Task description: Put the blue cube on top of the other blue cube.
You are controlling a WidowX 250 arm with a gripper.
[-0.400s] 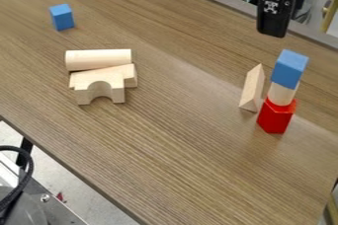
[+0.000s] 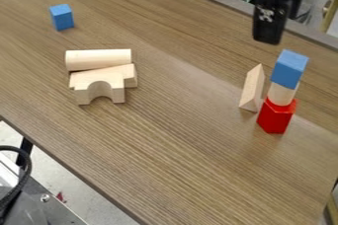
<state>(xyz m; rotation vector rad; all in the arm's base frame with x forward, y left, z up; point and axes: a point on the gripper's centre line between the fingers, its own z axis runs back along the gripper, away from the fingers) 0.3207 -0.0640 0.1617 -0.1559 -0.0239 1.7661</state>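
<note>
Fingers (image 2: 267,37), open or closed unclear, hung upper right; one blue cube (image 2: 289,69) crowned a stack (image 2: 277,115), long axis vertical, while the other blue cube (image 2: 62,18) sat level on the counter (image 2: 172,142).

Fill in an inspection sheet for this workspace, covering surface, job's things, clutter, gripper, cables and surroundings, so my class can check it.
Surface: wood-grain table.
Job's things: one blue cube alone at upper left; other blue cube topping a pale wooden piece on a red block. Cubes not yet stacked together.
Clutter: wooden cylinder on its side, arch block and flat wooden block grouped at left; triangular block beside the stack.
Gripper: black gripper above the table, near the stack; no block seen in it.
Cables: black cable off the table, lower left.
Surroundings: grey floor; metal equipment at lower left.
</note>
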